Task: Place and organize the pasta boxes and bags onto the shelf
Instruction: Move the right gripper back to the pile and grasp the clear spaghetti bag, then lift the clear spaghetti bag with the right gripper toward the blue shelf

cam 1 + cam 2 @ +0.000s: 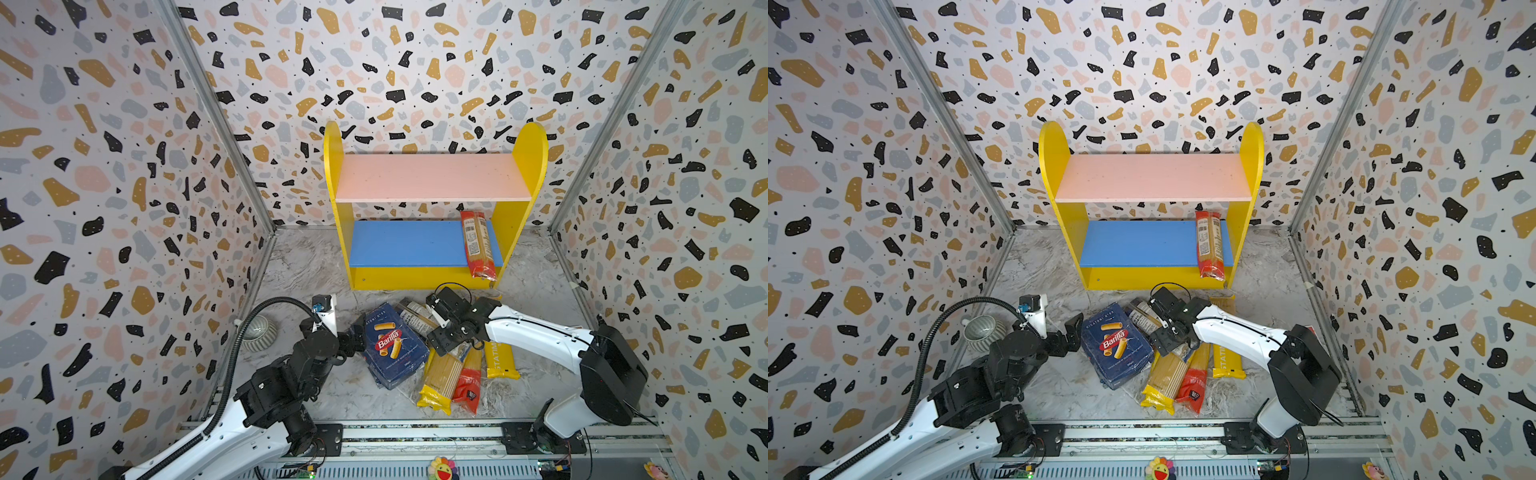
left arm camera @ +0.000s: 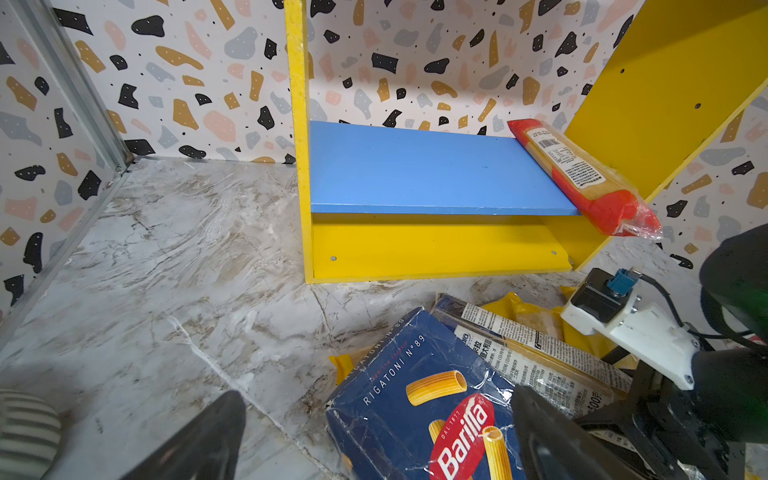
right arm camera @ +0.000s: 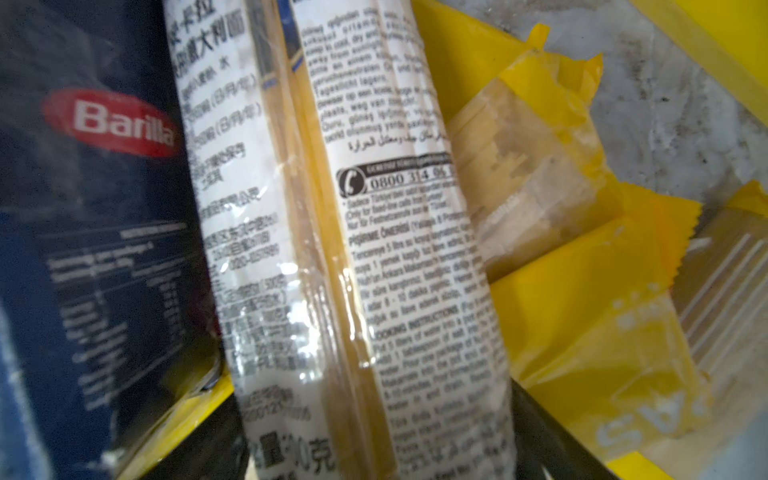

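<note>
Fingers [image 3: 552, 440], your right gripper [image 3: 374, 409]: astride the clear, white-labelled spaghetti bag [image 3: 332, 249]; whether they press it cannot be told.
Your left gripper [image 2: 376, 397]: fingers [image 2: 199, 436] spread wide, nothing held; rigatoni box [image 2: 415, 407] just ahead, partly between them. Yellow bags [image 3: 582, 324] lie beside the straddled bag, outside your right fingers. One red bag [image 1: 478, 245] rests on the blue board [image 1: 407, 245] of the shelf [image 1: 528, 166], well beyond all fingertips.

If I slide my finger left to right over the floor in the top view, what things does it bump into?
Striped grey bowl → blue Barilla rigatoni box → yellow-ended spaghetti bag → red spaghetti bag → yellow PASTATIME bag. The overlapping packs behind them are left out.
</note>
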